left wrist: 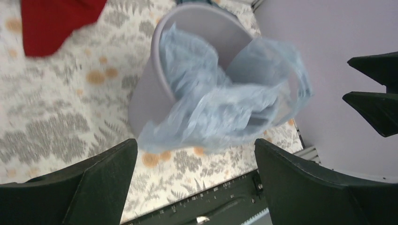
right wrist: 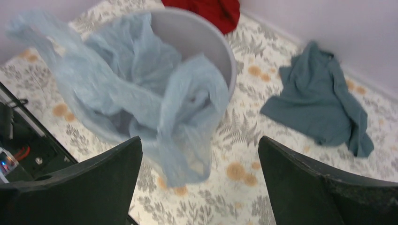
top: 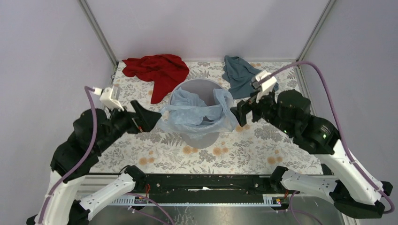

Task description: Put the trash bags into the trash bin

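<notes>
**Bag half in bin, both pincers off it**

Centre of the top view: round light grey plastic trash bin [top: 202, 85], upright on the floral-patterned table [top: 244, 150]. Stuffed partly inside it: thin translucent pale blue plastic film trash bag [top: 195, 115], wrinkled. Spilling over the near rim and down the outer wall at the bin's lower left and right, so not fully in yet.

Left gripper [top: 149, 117] just beside the bag's left lobe, jaws wide apart, clamped on nothing. Same read from the left wrist view: fingers [left wrist: 94, 187] spread along the frame bottom, bag and bin beyond the gap. Right gripper [top: 240, 112] mirrored at the right lobe, jaws spread, empty. Cannot tell if either tip touches the film.

Probably parked on both sides to push the overhanging film inward; judgement only.

Crumpled red cloth [top: 157, 70] upper left of the bin, opaque teal-blue cloth [top: 239, 75] upper right. Neither part of the job.
</notes>
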Action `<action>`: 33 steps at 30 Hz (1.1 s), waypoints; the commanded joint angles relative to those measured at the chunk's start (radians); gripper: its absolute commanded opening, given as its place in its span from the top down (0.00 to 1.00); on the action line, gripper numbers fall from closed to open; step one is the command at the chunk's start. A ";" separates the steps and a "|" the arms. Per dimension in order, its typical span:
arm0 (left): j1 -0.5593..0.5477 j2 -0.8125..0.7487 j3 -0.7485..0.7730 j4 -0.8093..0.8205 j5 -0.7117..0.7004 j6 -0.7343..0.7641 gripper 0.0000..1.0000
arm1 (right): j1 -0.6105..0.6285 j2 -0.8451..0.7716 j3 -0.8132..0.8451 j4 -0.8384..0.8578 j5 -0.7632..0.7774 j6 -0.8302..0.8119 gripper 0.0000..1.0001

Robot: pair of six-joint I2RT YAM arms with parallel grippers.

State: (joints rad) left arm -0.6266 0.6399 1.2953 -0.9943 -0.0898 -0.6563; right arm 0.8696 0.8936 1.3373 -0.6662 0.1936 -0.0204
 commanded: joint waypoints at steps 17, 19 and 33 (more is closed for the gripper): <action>0.004 0.354 0.110 0.198 -0.039 0.295 0.52 | -0.002 0.347 0.157 0.140 0.195 -0.045 0.29; 0.004 0.347 0.097 0.214 -0.080 0.281 0.67 | -0.003 0.329 0.132 0.175 0.203 -0.042 0.34; 0.041 0.489 0.054 0.356 -0.290 0.241 1.00 | -0.189 0.363 -0.003 0.386 -0.012 0.014 1.00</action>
State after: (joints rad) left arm -0.6147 1.0454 1.3533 -0.7307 -0.2714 -0.4191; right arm 0.7975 1.2751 1.4158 -0.4339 0.3382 -0.0467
